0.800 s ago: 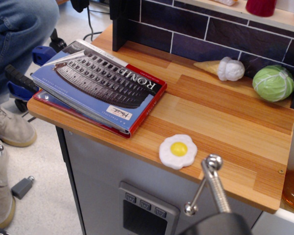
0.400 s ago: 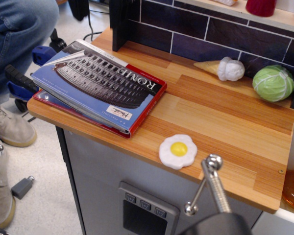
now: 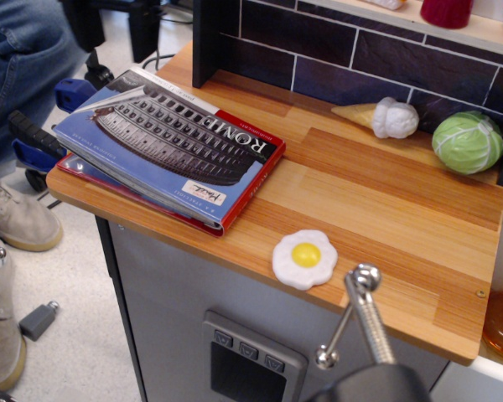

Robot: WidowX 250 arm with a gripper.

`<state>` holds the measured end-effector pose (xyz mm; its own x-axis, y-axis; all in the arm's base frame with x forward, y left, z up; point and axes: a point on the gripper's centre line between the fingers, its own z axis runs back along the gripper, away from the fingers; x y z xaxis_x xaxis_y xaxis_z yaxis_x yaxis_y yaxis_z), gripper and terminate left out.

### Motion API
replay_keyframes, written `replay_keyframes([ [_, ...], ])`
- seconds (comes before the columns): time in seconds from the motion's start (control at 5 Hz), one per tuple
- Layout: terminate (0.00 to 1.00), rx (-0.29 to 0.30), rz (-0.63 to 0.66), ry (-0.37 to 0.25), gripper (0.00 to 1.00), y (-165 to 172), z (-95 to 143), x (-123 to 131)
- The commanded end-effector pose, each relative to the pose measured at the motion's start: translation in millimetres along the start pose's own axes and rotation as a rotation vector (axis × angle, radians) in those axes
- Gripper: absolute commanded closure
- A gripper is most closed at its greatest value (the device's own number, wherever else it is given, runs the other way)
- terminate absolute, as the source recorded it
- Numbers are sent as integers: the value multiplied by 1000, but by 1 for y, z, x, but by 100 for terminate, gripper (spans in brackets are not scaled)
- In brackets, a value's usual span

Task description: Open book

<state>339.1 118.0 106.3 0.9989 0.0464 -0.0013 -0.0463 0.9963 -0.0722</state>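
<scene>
The book (image 3: 172,142) lies closed and flat on the left end of the wooden counter (image 3: 386,201). Its cover is blue with a Colosseum photo, "ROME" in white letters, red edges and a small white label near its front corner. Its left part overhangs the counter's edge. My gripper (image 3: 345,316) shows at the top left of the view as dark, blurred fingers. It hangs beyond the book's back left end and apart from it. I cannot tell how its fingers stand.
A toy fried egg (image 3: 305,257) lies near the front edge, to the right of the book. A toy ice-cream cone (image 3: 386,116) and a green cabbage (image 3: 467,141) lie at the back right by the tiled wall. A person's legs (image 3: 17,75) are at the left.
The person at the upper left has shifted a leg. The book has not moved. My gripper has moved further into view at the top left.
</scene>
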Motion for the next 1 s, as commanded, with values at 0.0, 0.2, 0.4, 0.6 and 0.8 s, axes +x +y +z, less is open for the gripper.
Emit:
replay_keyframes([
  [0.0, 0, 62, -42, -104, 0, 25, -3, 13],
  [0.2, 0, 78, -49, -105, 0, 30, -16, 18],
  [0.4, 0, 73, -50, -107, 0, 25, -29, 18],
  [0.6, 0, 67, -60, -115, 0, 20, -37, 13],
  [0.8, 0, 55, -70, -129, 0, 16, -39, 16],
])
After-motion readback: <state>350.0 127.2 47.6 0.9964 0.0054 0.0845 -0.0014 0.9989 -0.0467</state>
